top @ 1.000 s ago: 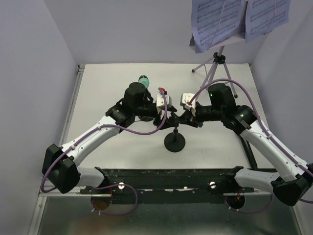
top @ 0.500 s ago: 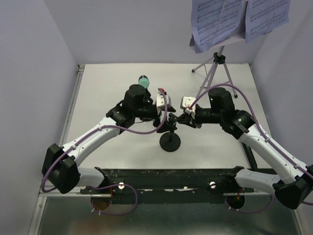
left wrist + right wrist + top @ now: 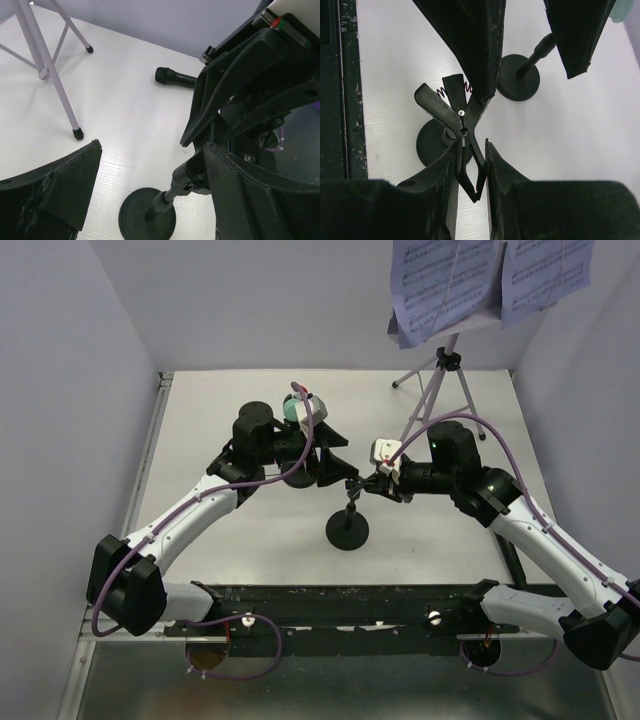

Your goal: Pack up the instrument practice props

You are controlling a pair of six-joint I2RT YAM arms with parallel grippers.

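Observation:
My right gripper point(image 3: 362, 486) point(image 3: 470, 160) is shut on the spring clip point(image 3: 455, 107) atop a black round-based mic holder point(image 3: 347, 532), which leans on its base point(image 3: 147, 215). My left gripper point(image 3: 338, 458) point(image 3: 152, 146) is open wide just left of that clip, with the holder's pole point(image 3: 182, 177) low between its jaws, untouched. The mint-green microphone point(image 3: 293, 410) pokes out behind my left wrist. The second holder point(image 3: 519, 82) stands under it, mostly hidden in the top view. A black microphone point(image 3: 175, 77) lies on the table.
The lilac tripod music rack point(image 3: 440, 375) stands at the back right, and its legs show in the left wrist view point(image 3: 50, 75). It carries two printed sheet-music pages point(image 3: 450, 280). White walls enclose the table on three sides. A black rail point(image 3: 340, 595) runs along the near edge.
My left gripper has opened, turned and drawn back toward the far left, off the holder's clip. My right gripper still grips the clip, and the holder has shifted slightly left.

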